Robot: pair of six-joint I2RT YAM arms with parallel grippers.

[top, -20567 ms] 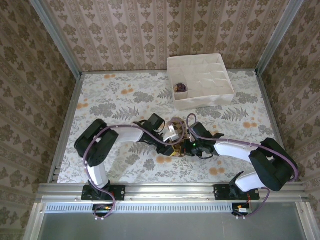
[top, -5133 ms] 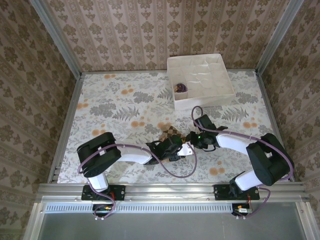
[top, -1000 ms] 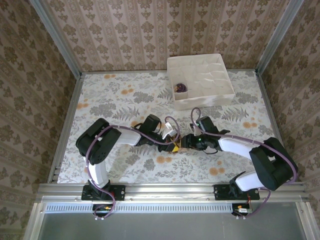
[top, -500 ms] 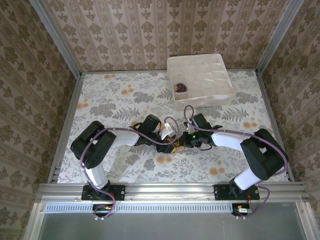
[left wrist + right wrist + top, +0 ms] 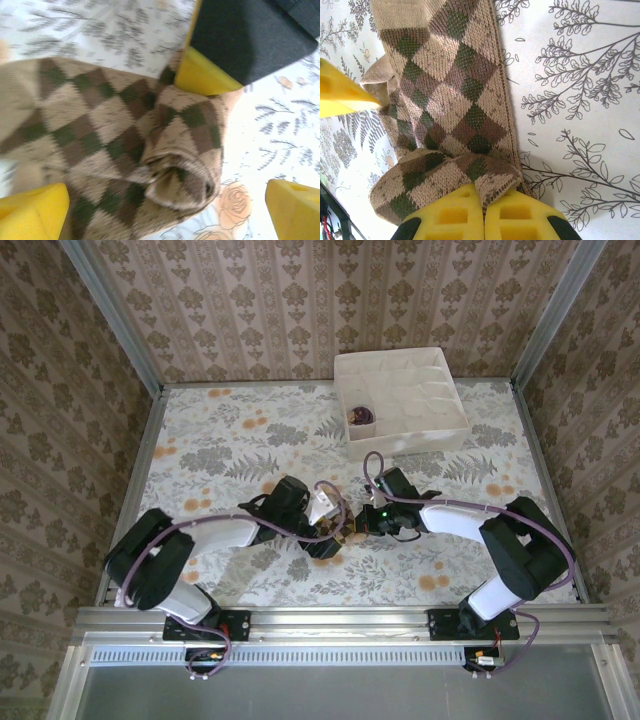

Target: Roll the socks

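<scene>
The left pincer point(image 5: 160, 212) stands released, pads point(image 5: 35, 210) wide apart over the argyle sock point(image 5: 115, 140), which lies part-rolled mid worktop point(image 5: 230, 440); the right pincer point(image 5: 482, 212) is clenched on its rolled end. Rolling looks under way; next, the left pincer likely needs a hold on the flat length to turn the roll onward

- The table point(image 5: 220, 440) is covered with a pale cloth printed in grey ferns and orange flowers.
- A white cardboard divider box point(image 5: 410, 443) sits at the back edge, just right of centre.
- A brown-tan argyle sock point(image 5: 455, 90) lies on the cloth near the middle, one end rolled up.
</scene>
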